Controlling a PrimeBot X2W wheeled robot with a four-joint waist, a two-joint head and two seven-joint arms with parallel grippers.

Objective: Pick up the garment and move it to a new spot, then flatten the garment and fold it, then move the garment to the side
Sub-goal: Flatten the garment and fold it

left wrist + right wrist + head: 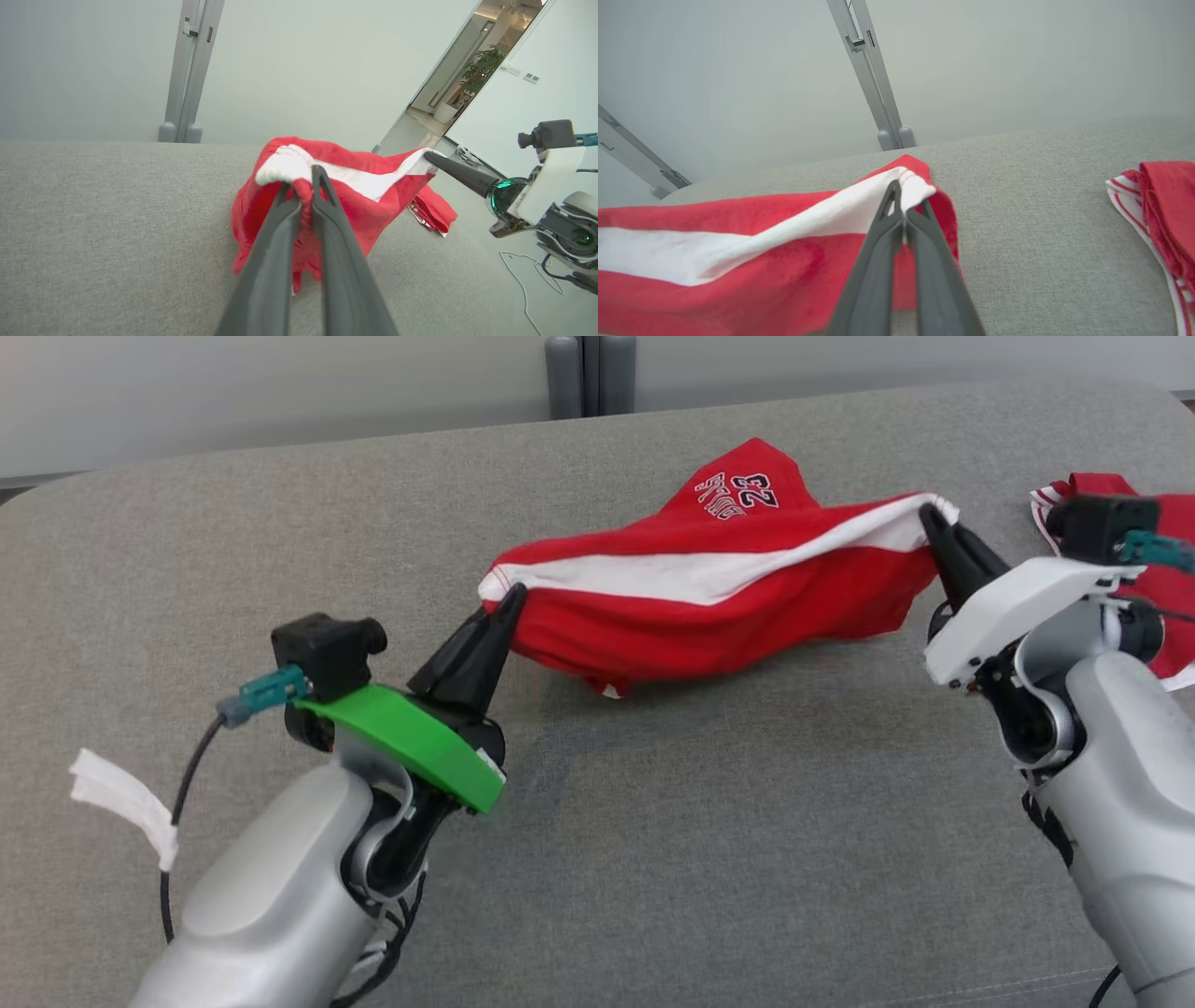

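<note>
The red garment (709, 607), a soft, slightly fuzzy cloth with a wide white band along its edge, is stretched between the two grippers near the middle of the grey woven surface (653, 859). Its loose lower folds sag down to this surface. The left gripper (512, 599) is clenched on one white corner, and the right gripper (932, 518) is clenched on the other. On the raised red part the number 23 is printed sideways. The word beside it I cannot read. A second red cloth (1097, 483) with thin white stripes lies at the far right.

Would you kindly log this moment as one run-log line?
left gripper: shut on red garment | right gripper: shut on red garment | red garment: stretched between them
</note>
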